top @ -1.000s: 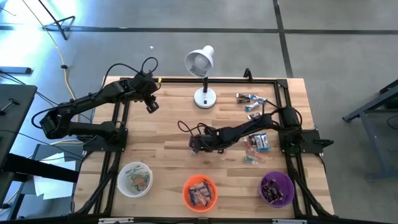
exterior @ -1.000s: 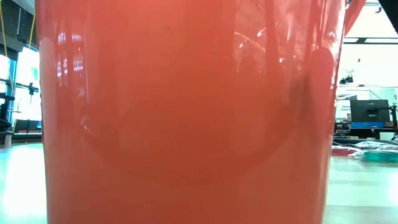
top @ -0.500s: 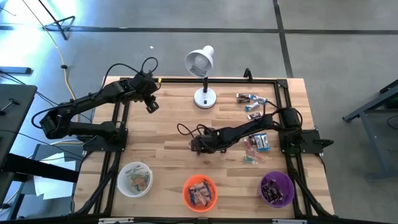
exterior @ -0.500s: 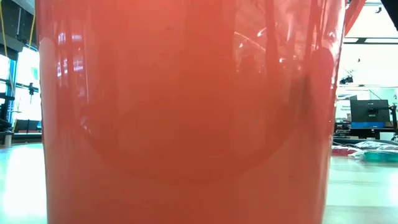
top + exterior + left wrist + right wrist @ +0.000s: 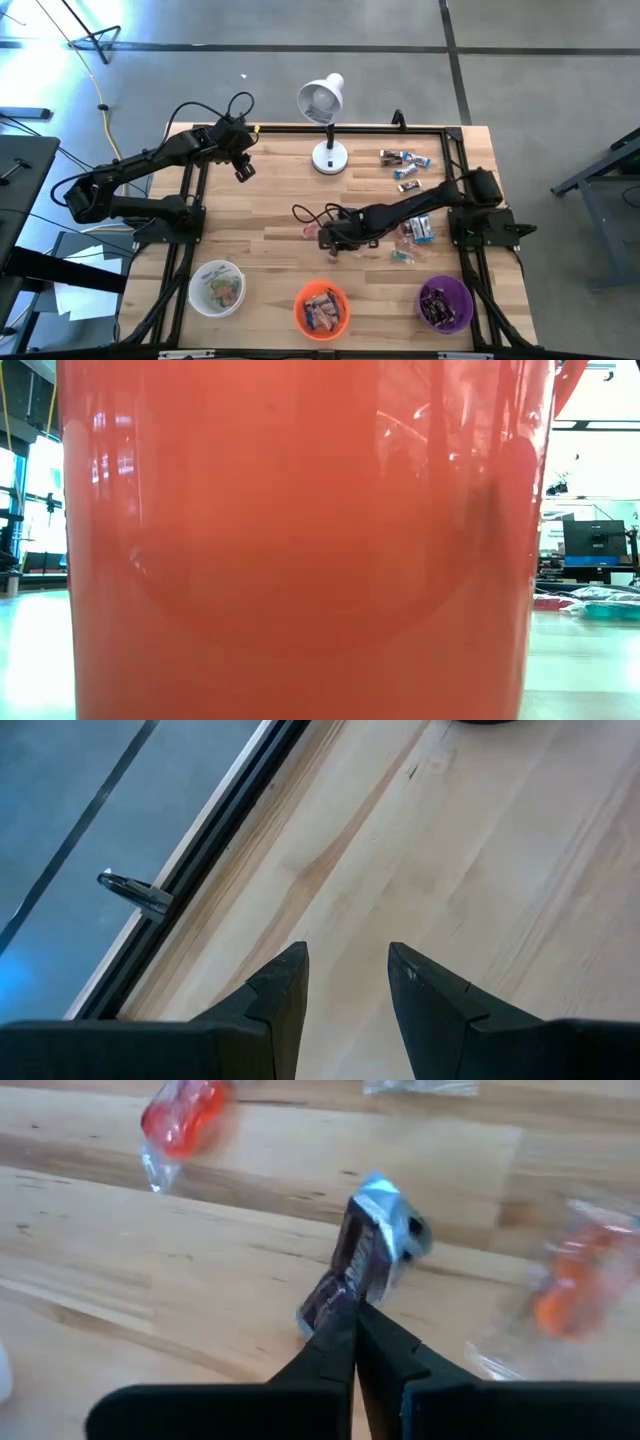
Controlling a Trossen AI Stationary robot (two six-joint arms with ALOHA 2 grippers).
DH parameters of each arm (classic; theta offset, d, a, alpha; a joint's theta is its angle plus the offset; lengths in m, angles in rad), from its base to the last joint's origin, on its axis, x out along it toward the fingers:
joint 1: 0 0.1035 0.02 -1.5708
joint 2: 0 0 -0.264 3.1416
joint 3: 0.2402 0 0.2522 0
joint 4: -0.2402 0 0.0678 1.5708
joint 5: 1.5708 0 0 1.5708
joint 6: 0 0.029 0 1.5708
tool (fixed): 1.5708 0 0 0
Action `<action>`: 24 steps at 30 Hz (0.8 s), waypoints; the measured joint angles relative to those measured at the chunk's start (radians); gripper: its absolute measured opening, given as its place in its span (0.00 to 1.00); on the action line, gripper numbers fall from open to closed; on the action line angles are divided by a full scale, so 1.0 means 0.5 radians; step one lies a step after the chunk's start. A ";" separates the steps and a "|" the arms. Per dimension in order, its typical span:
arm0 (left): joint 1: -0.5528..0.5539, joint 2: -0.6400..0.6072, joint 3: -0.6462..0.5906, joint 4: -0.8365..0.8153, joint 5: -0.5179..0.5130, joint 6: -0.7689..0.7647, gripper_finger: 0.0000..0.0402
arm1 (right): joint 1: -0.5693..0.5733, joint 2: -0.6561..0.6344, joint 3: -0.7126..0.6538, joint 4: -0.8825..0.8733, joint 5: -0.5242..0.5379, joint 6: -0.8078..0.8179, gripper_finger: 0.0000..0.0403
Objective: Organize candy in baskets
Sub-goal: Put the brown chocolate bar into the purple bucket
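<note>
— So why are the three baskets lined up along the near edge of the table?

— My guess is each one takes one sort of sweet. The white basket holds pale and greenish ones, the orange basket blue and brown ones, the purple basket dark ones. In the low view the orange wall fills nearly everything, so it must stand right against that camera.

— And the lamp?

— It stands at the far edge, out of the sorting.

— What is the left gripper doing?

— Waiting by the far left corner, fingers parted over bare wood, nothing between them.

— The right gripper?

— It reaches to mid-table, well clear of the orange basket. Its fingers are pinched tight on a brown candy with a silver end, gripped by the wrapper's tip so it hangs free of the wood.

— The rest of the candy?

— One loose pile lies beside the right arm, and a smaller cluster sits near the far right corner, still unsorted. A red sweet lies apart on the wood.
</note>
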 joint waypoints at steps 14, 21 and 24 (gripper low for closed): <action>0.000 0.001 0.000 0.015 0.000 -0.003 0.32 | 0.008 -0.070 0.007 -0.079 0.014 -0.002 0.23; 0.000 0.001 0.000 0.014 0.000 -0.004 0.32 | 0.008 -0.070 0.008 -0.093 -0.001 -0.079 0.30; 0.000 0.001 0.000 0.014 0.000 -0.004 0.32 | 0.007 -0.047 0.010 -0.084 -0.046 -0.100 0.33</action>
